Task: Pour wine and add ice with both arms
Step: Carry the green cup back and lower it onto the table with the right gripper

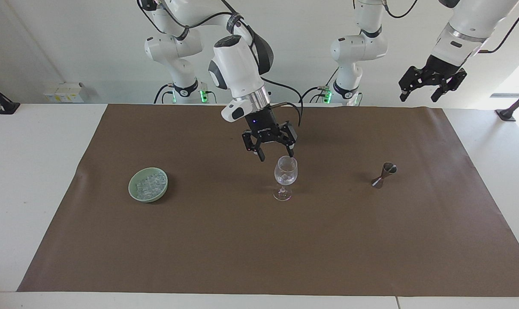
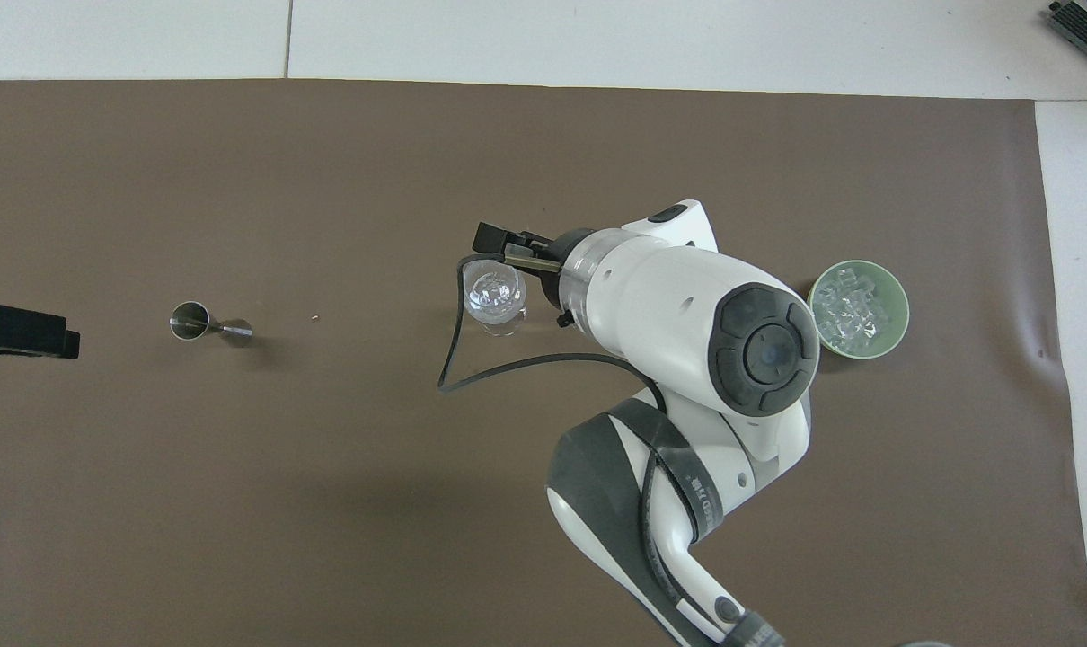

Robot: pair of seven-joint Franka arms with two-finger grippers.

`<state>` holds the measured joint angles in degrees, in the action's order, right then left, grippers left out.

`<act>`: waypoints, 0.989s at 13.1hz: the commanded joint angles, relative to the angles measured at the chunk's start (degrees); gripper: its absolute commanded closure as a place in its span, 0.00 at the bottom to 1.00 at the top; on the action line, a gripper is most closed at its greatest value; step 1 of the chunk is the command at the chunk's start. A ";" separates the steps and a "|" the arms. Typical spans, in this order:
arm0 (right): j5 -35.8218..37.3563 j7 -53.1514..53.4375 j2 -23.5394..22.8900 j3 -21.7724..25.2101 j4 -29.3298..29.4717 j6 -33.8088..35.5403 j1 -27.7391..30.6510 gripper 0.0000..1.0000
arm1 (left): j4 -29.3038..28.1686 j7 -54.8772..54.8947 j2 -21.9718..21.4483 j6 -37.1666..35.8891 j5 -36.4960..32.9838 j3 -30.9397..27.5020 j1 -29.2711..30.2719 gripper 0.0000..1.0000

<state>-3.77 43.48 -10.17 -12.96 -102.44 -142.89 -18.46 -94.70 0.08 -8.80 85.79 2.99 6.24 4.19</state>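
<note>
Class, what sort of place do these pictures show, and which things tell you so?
Probably a robotics lab: two white robot arms fixed at a white table, a brown mat laid over it, bare walls around.

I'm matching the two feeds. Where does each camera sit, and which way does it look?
Facing view: high across the table, looking at both arms' bases; right gripper open above the glass, left gripper raised, waiting.
Overhead view: above the robots' end, looking steeply down; right arm reaches into it, left gripper at the edge.
Shared: glass, bowl, jigger.
</note>
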 commanded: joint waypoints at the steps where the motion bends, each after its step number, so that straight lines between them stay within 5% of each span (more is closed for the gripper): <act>1: 2.97 -3.74 4.70 -0.49 -2.40 6.81 3.95 0.00 | -1.46 0.44 -1.48 -0.27 0.26 -0.70 -0.58 0.00; 5: 4.12 -18.75 11.65 -0.66 -5.31 20.50 10.01 0.00 | -1.46 0.44 -1.48 -0.27 0.35 -0.70 -0.58 0.00; 8: 4.12 -20.27 15.69 -0.75 -5.31 29.39 13.71 0.00 | -1.46 0.44 -1.48 -0.27 0.35 -0.70 -0.58 0.00; 13: 4.12 -27.04 16.41 -0.49 -4.70 32.41 17.58 0.00 | -1.46 0.44 -1.57 -0.27 0.35 -0.70 -0.58 0.00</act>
<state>-0.58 18.81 5.52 -12.89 -106.01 -110.36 -2.83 -94.77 0.08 -8.88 85.79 2.99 6.24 4.19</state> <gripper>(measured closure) 0.000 0.000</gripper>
